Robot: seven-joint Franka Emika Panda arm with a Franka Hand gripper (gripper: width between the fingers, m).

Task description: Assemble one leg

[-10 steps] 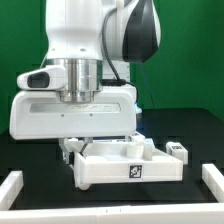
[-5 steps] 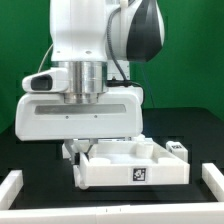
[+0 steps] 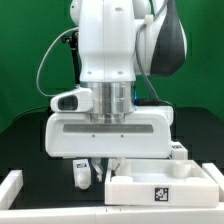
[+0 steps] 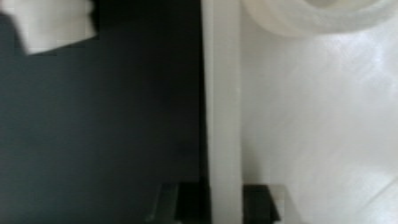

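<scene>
My gripper reaches down from the wide white hand onto the large white tray-like part, which has a raised rim and a tag on its front face. In the wrist view the two dark fingers stand on either side of the tray's rim wall, so my gripper is shut on that wall. One leg, a small white block, lies at the exterior view's left of the tray, under the hand. Another leg lies behind the tray at the right.
A white rail borders the black table at the front left and along the front edge. In the wrist view a white piece lies on the dark table beside the tray, and a rounded white shape sits on the tray's side.
The arm has moved toward the exterior view's right, carrying the tray part with it. The leg at the left now lies uncovered beside the tray.
</scene>
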